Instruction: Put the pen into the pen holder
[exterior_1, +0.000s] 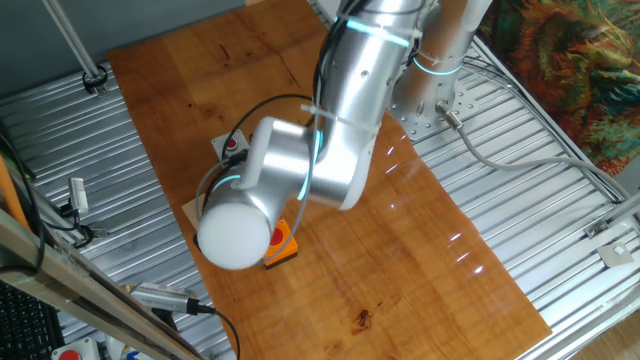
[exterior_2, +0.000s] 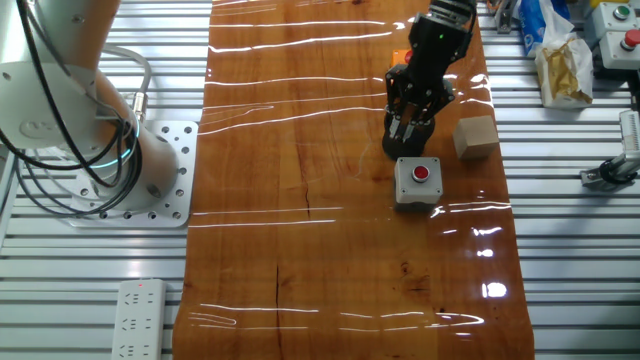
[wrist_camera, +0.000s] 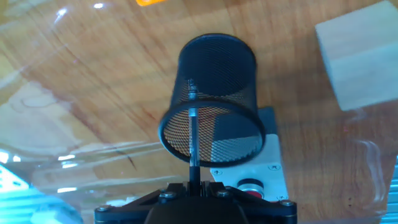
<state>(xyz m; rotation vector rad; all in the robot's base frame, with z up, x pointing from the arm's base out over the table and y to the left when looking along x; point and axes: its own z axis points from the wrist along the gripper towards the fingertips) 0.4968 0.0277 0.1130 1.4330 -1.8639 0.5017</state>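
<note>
Above the pen holder (wrist_camera: 214, 102), fingers (exterior_2: 408, 128) pinch the pen (wrist_camera: 193, 134) — tip inside.

On the glossy wooden table (exterior_2: 300, 250) the count runs as follows. There is one black wire-mesh cylindrical pen holder (wrist_camera: 214, 81), with one thin dark pen with a silvery tip (wrist_camera: 194, 134) at its mouth. Boxes with a red button number two: one grey box with a round red button (exterior_2: 417, 181) and one orange box with a red button (exterior_1: 282, 243), the latter mostly hidden under the arm in one fixed view. There is one plain pale wooden block (exterior_2: 476, 136). One silver robot arm (exterior_1: 340, 130) carries one black two-finger gripper (exterior_2: 410, 125). Off the table lies one white power strip (exterior_2: 137, 318).
</note>
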